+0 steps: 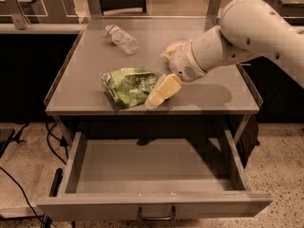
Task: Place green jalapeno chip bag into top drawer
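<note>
The green jalapeno chip bag (129, 84), crinkled and shiny with pale lettering, lies near the front middle of the grey table top (85, 61). My gripper (159, 93), with cream-coloured fingers, hangs at the end of the white arm and reaches down to the bag's right edge, touching or nearly touching it. The top drawer (152, 204) stands pulled wide open below the table, its inside bare, with a dark pull handle (156, 216) at the centre of its front panel.
A clear plastic water bottle (122, 38) lies at the back left of the table. A pale bowl (170, 50) sits behind my arm. Cables (28, 184) run along the floor at the left. Raised rails edge the table's sides.
</note>
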You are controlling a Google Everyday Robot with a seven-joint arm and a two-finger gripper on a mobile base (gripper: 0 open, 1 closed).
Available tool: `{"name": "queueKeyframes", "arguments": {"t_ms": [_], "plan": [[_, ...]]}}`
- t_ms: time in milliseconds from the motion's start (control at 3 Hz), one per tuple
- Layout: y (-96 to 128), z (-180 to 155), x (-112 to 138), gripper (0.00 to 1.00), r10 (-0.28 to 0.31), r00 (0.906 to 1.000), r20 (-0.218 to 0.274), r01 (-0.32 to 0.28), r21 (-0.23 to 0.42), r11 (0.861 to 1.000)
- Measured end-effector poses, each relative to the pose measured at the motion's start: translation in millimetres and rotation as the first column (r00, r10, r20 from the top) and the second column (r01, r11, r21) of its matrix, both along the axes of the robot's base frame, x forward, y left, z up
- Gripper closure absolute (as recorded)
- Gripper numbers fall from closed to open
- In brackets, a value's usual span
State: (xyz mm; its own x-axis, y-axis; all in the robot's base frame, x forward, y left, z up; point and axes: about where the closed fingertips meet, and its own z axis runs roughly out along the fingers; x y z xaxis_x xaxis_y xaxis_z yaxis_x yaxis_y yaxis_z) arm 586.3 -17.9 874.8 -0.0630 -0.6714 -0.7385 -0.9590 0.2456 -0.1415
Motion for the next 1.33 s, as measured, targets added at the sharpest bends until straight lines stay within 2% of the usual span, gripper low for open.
{"name": "queueKeyframes", "arguments": {"t_ms": [667, 1333], "plan": [[29, -4, 23, 0.00, 0.064, 0.9972, 0.038, -0.065, 0.021, 0.998], [53, -21, 27, 0.00, 0.119, 0.9928, 0.010, -0.119, 0.009, 0.993]]}}
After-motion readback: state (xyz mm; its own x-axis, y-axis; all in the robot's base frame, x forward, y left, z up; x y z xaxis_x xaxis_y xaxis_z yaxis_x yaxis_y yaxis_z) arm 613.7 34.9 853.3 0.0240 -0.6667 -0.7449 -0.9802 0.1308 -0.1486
